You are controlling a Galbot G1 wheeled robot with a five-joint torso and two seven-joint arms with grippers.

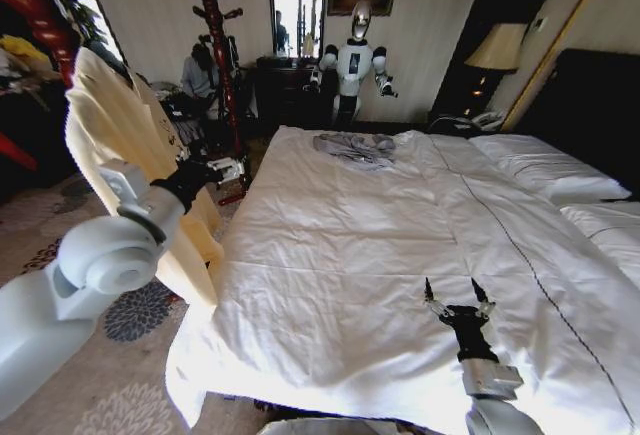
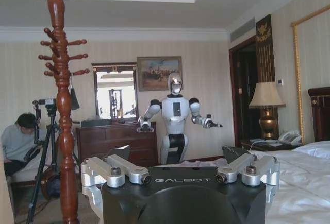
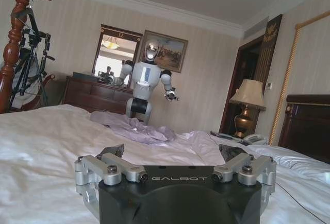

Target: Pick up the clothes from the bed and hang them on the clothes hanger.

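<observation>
my left gripper (image 1: 228, 169) sits open beside the hung clothes (image 1: 125, 135); swinging back could snag them. right gripper (image 1: 458, 305) open over the bed (image 1: 330, 255)

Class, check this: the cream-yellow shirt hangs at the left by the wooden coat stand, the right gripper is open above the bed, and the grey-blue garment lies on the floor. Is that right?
One detail is wrong. The grey-blue garment lies on the bed, near its far edge, as the head view shows. The cream-yellow shirt does hang at the left by the wooden coat stand, and the right gripper is open above the bed.
</observation>
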